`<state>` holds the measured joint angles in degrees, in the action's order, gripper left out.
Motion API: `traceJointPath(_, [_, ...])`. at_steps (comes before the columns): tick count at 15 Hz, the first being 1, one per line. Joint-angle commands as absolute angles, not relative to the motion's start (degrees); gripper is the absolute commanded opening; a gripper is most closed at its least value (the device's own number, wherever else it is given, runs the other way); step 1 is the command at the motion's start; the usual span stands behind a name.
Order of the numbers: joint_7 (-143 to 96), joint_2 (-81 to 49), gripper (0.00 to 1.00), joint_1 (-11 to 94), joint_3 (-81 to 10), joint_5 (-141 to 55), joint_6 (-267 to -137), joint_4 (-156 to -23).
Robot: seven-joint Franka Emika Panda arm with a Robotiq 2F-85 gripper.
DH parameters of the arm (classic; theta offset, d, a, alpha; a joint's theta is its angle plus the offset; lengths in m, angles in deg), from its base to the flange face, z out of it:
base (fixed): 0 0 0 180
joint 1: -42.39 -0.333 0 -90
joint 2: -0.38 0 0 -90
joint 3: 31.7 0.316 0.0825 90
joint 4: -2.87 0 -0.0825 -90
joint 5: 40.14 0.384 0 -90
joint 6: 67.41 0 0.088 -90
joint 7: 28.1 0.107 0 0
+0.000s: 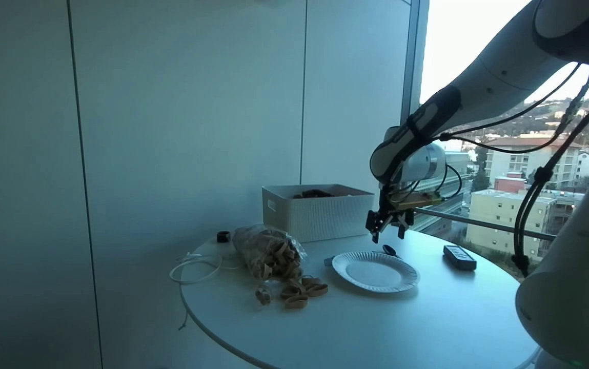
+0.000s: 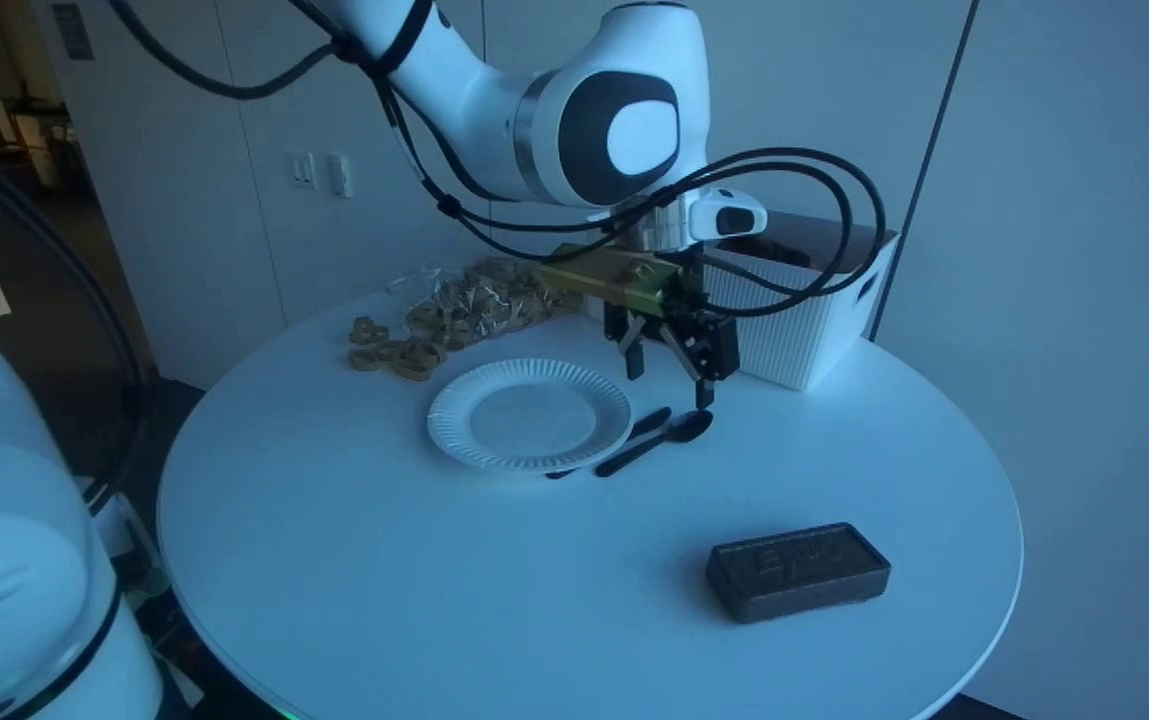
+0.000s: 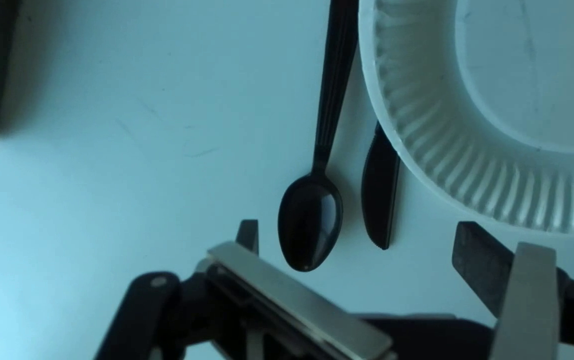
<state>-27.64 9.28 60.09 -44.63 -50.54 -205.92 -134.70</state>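
My gripper (image 3: pixel 360 239) is open and empty above the table; it shows in both exterior views (image 1: pixel 388 236) (image 2: pixel 669 384). A black spoon (image 3: pixel 310 222) lies on the table, its bowl between the lines of the fingertips in the wrist view, nearer the left finger. It also shows in both exterior views (image 1: pixel 389 250) (image 2: pixel 686 428). A black knife (image 3: pixel 380 195) lies beside the spoon, its tip toward the gripper and part of it hidden by the white paper plate (image 3: pixel 416 120). The plate shows in both exterior views (image 1: pixel 376 274) (image 2: pixel 532 415). The fingers appear above the cutlery, touching nothing.
A ribbed white box (image 1: pixel 325 220) (image 2: pixel 774 335) with dark contents stands close behind the gripper. A clear bag of tan loops (image 1: pixel 268 251) and loose loops (image 1: pixel 297 301) lie beyond the plate. A dark block (image 2: pixel 799 572) (image 1: pixel 460 257) lies near the table edge. A black ring (image 1: pixel 223 236) stands by the bag.
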Motion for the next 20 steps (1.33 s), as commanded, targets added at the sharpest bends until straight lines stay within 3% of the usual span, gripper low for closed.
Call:
traceJointPath(1, [-28.1,5.3,1.0,59.8,-45.7,-51.3,-208.1,-132.2])
traceJointPath(9, [-27.4,0.9,1.0,60.1,-47.5,-50.5,-210.6,-129.3])
traceJointPath(10, [-27.7,0.6,0.95,60.1,-47.7,-50.1,-210.2,-129.0])
traceJointPath(11, [-27.8,0.3,0.83,60.1,-47.9,-50.1,-210.0,-128.8])
traceJointPath(12, [-27.7,0.1,0.82,60.1,-48.0,-50.1,-209.9,-128.7])
traceJointPath(15, [-28.1,-0.5,0.53,60.1,-48.3,-50.0,-209.7,-128.6])
traceJointPath(20, [-28.3,-0.7,0.18,60.1,-48.5,-49.5,-209.3,-128.4])
